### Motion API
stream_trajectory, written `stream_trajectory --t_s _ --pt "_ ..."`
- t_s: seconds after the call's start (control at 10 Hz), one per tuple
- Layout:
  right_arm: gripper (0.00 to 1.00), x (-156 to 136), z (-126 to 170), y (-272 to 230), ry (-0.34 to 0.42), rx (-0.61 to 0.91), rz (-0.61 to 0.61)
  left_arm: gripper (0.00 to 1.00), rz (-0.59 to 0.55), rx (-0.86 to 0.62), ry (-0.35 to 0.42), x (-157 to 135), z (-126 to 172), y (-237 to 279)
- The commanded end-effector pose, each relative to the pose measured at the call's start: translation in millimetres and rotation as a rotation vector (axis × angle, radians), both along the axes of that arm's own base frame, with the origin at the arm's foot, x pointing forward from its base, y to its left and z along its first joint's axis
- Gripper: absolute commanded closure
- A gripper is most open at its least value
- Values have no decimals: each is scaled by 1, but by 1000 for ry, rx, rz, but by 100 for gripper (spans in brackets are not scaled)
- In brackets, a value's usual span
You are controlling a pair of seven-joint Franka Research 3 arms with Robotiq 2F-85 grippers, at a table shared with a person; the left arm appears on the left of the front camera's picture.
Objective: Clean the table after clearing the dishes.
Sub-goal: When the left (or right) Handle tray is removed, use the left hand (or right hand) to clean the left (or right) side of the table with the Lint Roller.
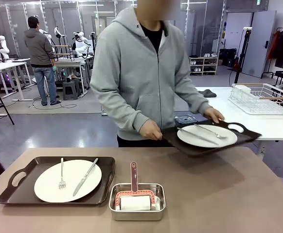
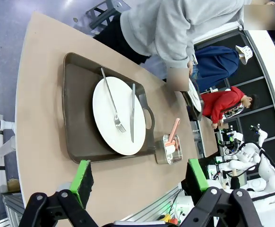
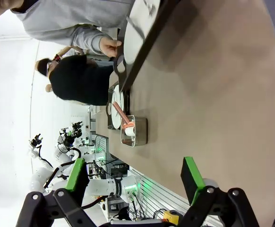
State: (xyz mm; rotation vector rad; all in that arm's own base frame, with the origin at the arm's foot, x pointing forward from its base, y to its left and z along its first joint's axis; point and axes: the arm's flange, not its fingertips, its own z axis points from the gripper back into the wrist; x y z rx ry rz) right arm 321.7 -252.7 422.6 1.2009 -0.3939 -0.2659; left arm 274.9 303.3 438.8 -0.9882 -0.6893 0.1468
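The brownish table (image 1: 219, 194) holds one dark brown tray (image 1: 15, 191) at its left, carrying a white plate (image 1: 67, 180) with a fork and knife; the same plate (image 2: 116, 116) and tray (image 2: 78, 123) lie below my left gripper (image 2: 140, 182), which hangs open above the table's near edge. A person in a grey hoodie lifts a second tray (image 1: 204, 145) with a plate (image 1: 207, 136), fork and knife clear of the table's far right side. That raised tray (image 3: 144, 45) shows ahead of my right gripper (image 3: 135, 179), which is open above the bare tabletop (image 3: 213, 109).
A small steel pan (image 1: 137, 201) with a red-handled roller in it stands at the front middle of the table, also seen as the pan (image 2: 169, 149) and the pan (image 3: 134, 131). Behind the person stands a white table with a wire rack (image 1: 263, 99).
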Motion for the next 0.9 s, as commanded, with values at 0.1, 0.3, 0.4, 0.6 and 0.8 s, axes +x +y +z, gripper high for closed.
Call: stream_trajectory --t_s 0.1,0.3,0.4,0.6,0.8 --pt "0 -2 2 0 -7 4 3 0 -3 -2 -2 -2 1 1" --pt "0 -2 2 0 -7 4 3 0 -3 -2 -2 -2 1 1" --pt "0 -2 2 0 -7 4 3 0 -3 -2 -2 -2 1 1" --pt "0 -2 2 0 -7 4 3 0 -3 -2 -2 -2 1 1" --pt "0 -2 2 0 -7 4 3 0 -3 -2 -2 -2 1 1"
